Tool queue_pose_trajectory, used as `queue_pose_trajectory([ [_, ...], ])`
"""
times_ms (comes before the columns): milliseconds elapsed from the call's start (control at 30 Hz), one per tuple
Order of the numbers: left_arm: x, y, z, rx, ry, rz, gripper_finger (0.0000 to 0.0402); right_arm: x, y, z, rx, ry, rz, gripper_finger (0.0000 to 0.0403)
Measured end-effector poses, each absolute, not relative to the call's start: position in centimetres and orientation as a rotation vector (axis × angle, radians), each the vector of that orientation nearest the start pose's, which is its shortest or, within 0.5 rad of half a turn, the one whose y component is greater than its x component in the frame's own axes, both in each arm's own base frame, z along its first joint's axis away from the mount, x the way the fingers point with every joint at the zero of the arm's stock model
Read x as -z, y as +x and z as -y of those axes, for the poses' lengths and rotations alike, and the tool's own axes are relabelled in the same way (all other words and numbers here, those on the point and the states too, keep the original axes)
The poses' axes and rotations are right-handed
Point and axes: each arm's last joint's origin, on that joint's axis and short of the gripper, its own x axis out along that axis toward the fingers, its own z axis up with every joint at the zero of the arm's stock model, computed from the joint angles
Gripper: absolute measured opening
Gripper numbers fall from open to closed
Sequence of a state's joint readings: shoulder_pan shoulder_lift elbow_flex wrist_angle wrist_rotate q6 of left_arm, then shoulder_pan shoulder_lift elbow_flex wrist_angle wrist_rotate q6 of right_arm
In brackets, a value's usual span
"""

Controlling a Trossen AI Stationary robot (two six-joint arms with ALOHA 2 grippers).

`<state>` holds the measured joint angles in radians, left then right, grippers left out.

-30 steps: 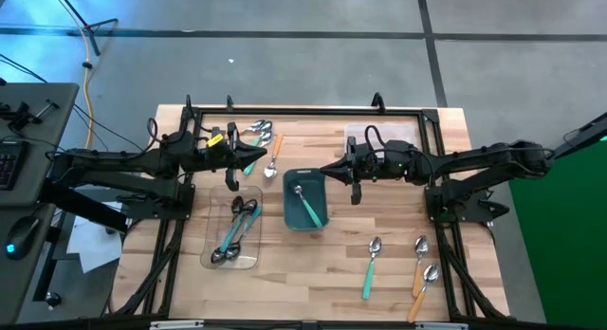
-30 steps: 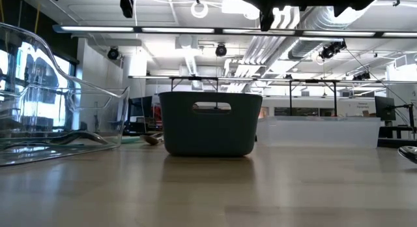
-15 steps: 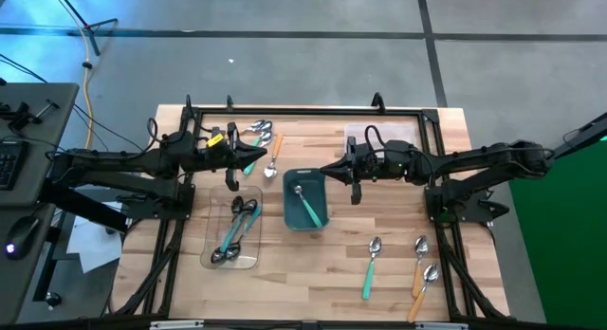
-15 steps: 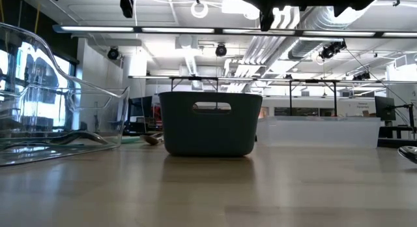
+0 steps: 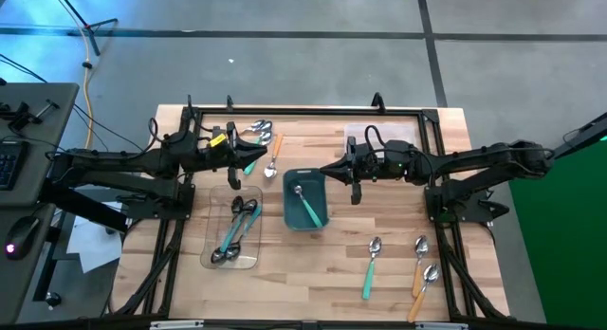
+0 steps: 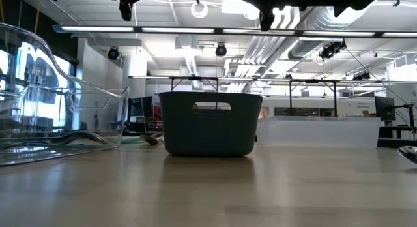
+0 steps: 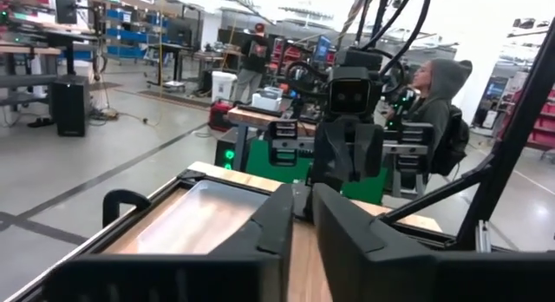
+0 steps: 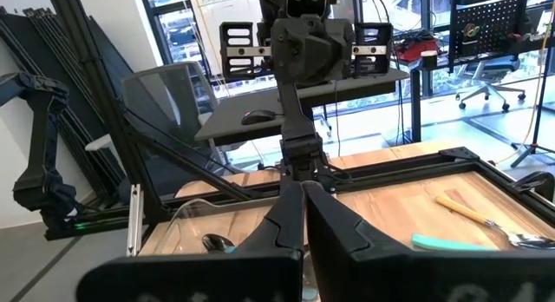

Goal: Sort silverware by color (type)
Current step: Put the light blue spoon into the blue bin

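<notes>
A teal-handled spoon with a shiny bowl is seen in the bin, frame centre; both grippers are narrowed, empty.

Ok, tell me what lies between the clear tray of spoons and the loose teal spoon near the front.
In the high view, the teal bin, one teal spoon inside, stands between the clear tray and the loose teal spoon.

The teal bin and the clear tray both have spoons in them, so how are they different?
The teal rectangular plastic bin holds one teal-handled spoon; the clear plastic tray holds several, teal-handled and dark ones mixed. The bin's walls are solid and hide its inside in the low view; the tray's walls are see-through. The bin sits mid-table; the tray sits nearer the left arm. Both rest on the wooden table, with no tool touching them.
</notes>
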<state>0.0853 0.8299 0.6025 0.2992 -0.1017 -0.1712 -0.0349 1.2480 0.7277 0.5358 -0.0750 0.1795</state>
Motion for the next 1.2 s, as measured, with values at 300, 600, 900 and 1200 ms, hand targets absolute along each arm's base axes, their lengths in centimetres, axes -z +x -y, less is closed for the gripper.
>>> queue_pose_trajectory([
  [300, -30.3, 19.0, -1.9, -0.185, -0.207, 0.029, 0.0146, -28.6, 27.5, 0.7, -0.041, 0.181, 0.012, 0.0000],
  [600, -30.1, 19.0, -1.9, -0.186, -0.207, 0.019, 0.0183, -28.6, 27.5, 0.7, -0.041, 0.181, 0.012, 0.0000],
  [900, -29.9, 21.5, -5.1, -0.446, -0.310, -0.304, 0.0165, -28.5, 27.5, 0.7, -0.041, 0.181, 0.009, 0.0000],
  [1200, -26.2, 23.9, -13.7, -0.706, -0.443, -0.806, 0.0149, -28.4, 27.5, 0.7, -0.039, 0.219, -0.009, 0.0000],
])
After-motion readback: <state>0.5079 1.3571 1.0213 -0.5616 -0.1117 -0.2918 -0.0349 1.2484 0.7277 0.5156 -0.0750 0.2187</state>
